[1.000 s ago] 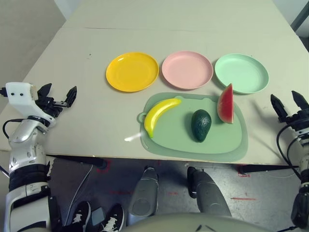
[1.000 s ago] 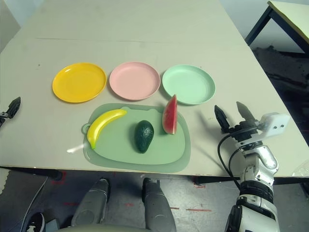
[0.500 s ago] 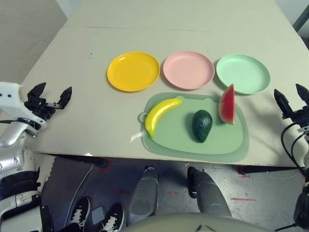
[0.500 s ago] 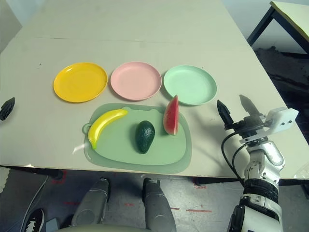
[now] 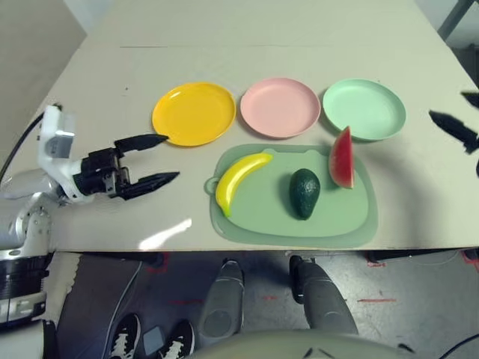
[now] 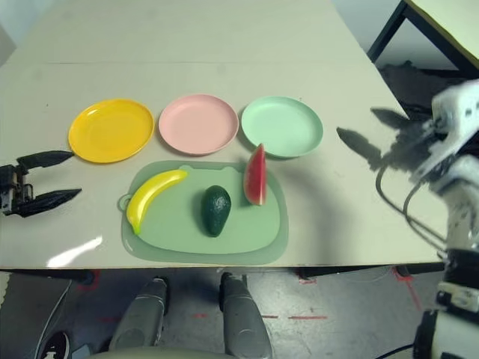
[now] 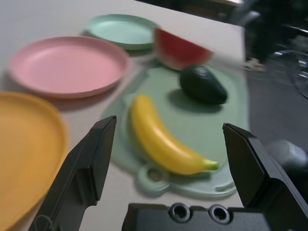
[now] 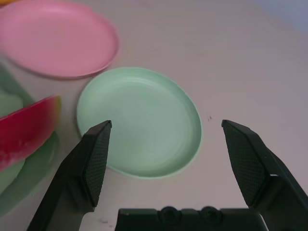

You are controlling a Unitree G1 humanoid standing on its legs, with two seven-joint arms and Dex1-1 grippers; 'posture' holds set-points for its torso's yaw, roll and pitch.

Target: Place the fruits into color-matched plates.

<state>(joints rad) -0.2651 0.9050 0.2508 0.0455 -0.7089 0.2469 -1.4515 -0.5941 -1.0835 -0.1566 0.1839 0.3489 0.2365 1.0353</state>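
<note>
With all three fruits on the mat (image 5: 329,224) at lower centre, the left gripper (image 5: 150,159), jaws spread and empty, points at the banana (image 5: 238,179). Advise: close across its mid-curve, then carry it to the yellow plate (image 5: 194,112), upper left. Right gripper (image 6: 378,134), also spread and empty, hangs right of the mint green plate (image 6: 282,126).
</note>
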